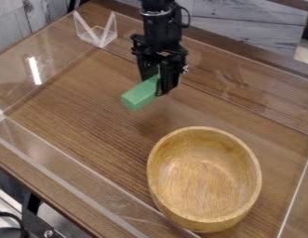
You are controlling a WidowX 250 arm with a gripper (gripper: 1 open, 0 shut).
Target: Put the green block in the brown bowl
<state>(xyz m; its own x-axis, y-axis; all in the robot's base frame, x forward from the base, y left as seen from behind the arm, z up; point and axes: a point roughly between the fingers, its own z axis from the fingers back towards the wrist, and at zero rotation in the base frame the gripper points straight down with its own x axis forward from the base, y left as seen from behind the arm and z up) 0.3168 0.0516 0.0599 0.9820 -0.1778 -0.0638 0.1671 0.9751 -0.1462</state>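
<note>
The green block (138, 95) is a short bright green bar, tilted and sticking out to the lower left from between my gripper's fingers. My gripper (157, 86) points straight down over the middle of the wooden table and is shut on the block's right end. The brown bowl (201, 132) is a wide light wooden bowl with a thick rim. It stands empty at the front right, apart from the gripper and below it in the picture.
A clear plastic wall (32, 70) borders the wooden table on the left and front. A small clear plastic stand (94, 28) sits at the back left. A pale wall runs behind the arm.
</note>
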